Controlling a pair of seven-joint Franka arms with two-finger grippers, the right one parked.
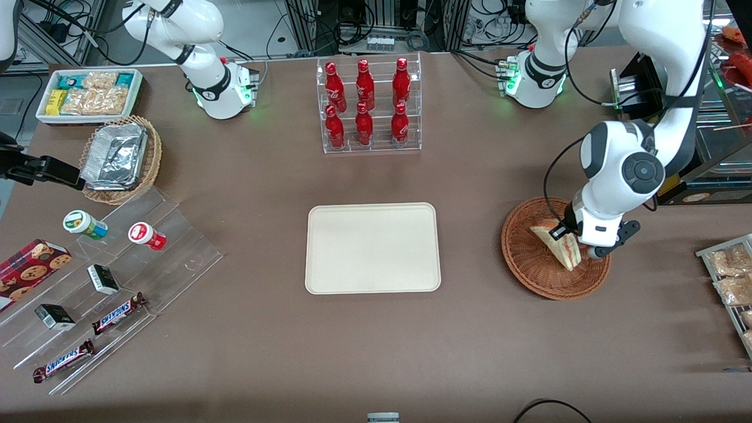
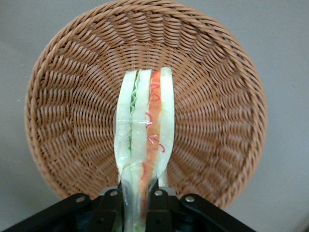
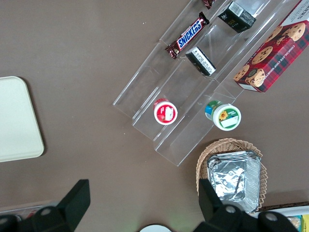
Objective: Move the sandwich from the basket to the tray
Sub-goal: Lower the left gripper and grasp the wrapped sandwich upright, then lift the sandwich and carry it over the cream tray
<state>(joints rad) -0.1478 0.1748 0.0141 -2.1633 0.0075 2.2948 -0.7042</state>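
On the brown counter (image 1: 264, 341), the cream tray (image 1: 372, 248) is the landmark, lying flat mid-counter. Toward the parked arm's end from it stands a clear stepped display rack (image 1: 117, 276) carrying two Snickers bars (image 1: 117, 313), small dark boxes (image 1: 103, 279), a green-lidded cup (image 1: 84, 224) and a red-lidded cup (image 1: 146, 235), with a plaid cookie box (image 1: 29, 267) beside it. Farther from the front camera than that rack sit a tan wicker basket of foil trays (image 1: 117, 157) and a white bin of snack packets (image 1: 89, 94). Farther from the camera than the tray, a clear rack holds six red bottles (image 1: 367, 106). Toward the working arm's end from the tray sits the reddish-brown woven basket (image 1: 529, 264), well apart from the tray. The left arm's pincer (image 1: 578, 249) is down over the basket, clamped on the sandwich (image 1: 558, 242) at one narrow end; the wrist view shows the black fingers (image 2: 108, 208) pressing both bread faces of the wrapped wedge (image 2: 147, 125), its green, orange and red filling edge upward above the basket's weave (image 2: 72, 121). Whether it touches the basket floor cannot be told.
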